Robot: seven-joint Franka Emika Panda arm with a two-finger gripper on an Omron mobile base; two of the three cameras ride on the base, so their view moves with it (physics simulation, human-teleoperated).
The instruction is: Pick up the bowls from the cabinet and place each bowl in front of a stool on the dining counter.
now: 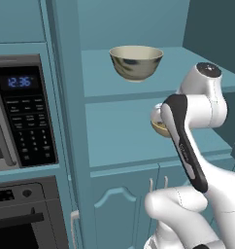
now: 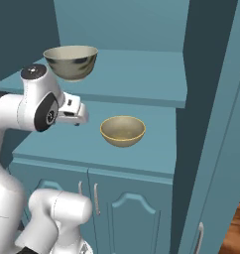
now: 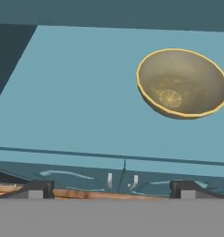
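- My gripper (image 3: pixel 112 187) hangs with its jaws spread wide and nothing between them, in front of the lower shelf edge.
- Below it I see the cabinet (image 2: pixel 142 89) doors' thin handles (image 3: pixel 121 180).
- The tan-yellow bowl (image 2: pixel 123 131) sits upright on the lower shelf, ahead and to the right, apart from the fingertips.
- The mottled bowl (image 1: pixel 136 62) stands on the upper shelf.
- A microwave (image 1: pixel 22 112) and oven (image 1: pixel 22 214) flank the cabinet on the left.

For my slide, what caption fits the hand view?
Tan-yellow bowl sits alone on the teal cabinet shelf, ahead of the open jaws.
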